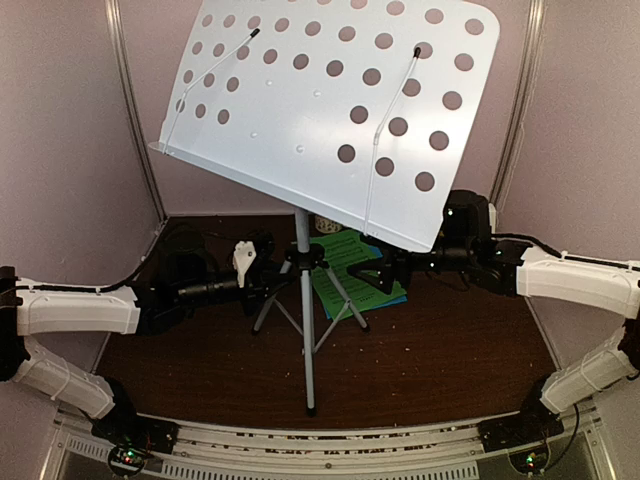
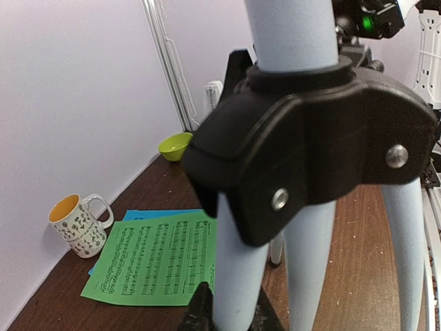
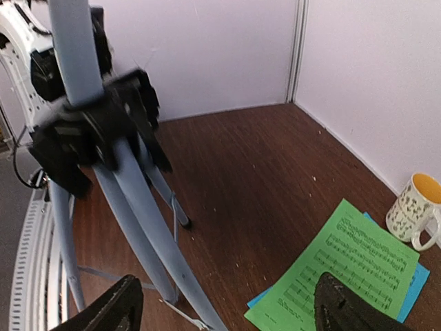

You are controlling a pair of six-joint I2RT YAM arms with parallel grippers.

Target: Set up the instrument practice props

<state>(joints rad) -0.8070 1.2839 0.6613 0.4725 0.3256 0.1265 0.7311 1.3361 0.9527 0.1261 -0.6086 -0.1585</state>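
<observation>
Steadying the music stand looks like the step in hand. It stands mid-tabletop, pole vertical, perforated desk tilted to face the arm bases, lip low. Your left tool straddles a tripod leg under the hub, pinching it. Your right tool is spread wide and empty. Next, likely: the stand's upper pole just below the desk, for your right tool to close on.
</observation>
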